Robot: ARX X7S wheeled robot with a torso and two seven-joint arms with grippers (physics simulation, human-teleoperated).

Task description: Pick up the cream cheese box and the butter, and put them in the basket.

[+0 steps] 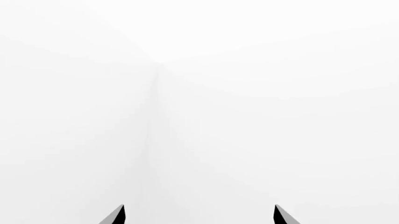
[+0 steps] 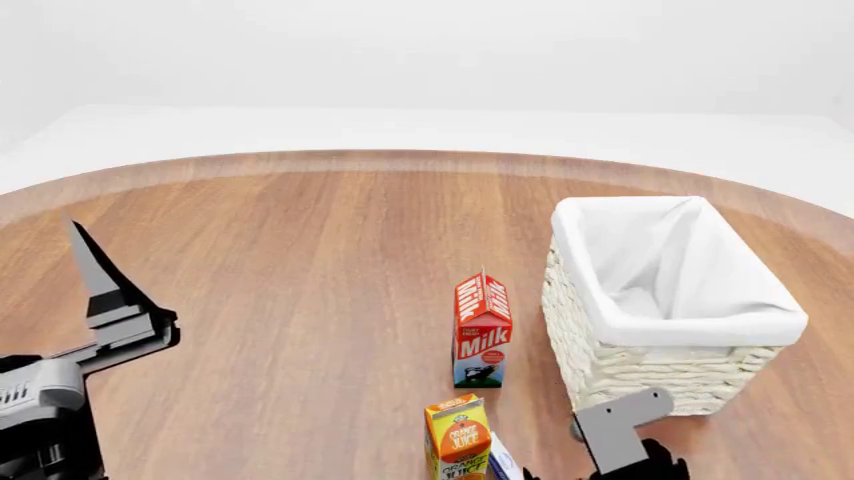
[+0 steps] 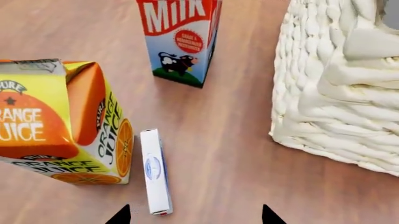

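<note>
The cream cheese box [image 3: 155, 171] lies on the wooden table [image 2: 307, 270] just beside the orange juice carton [image 3: 59, 121], with the milk carton [image 3: 179, 39] beyond it and the basket [image 3: 339, 79] off to the other side. The right fingers [image 3: 268, 215] stand apart, just short of the box, holding nothing. The left fingers [image 1: 283, 215] are spread too, facing blank white.

Head camera high, looking forward and down over the wooden table [image 2: 294, 280], right wrist camera low and close, sharing milk carton [image 3: 181, 39], orange juice carton [image 3: 62, 123] and basket [image 3: 339, 88] with it, left wrist camera facing blank white
</note>
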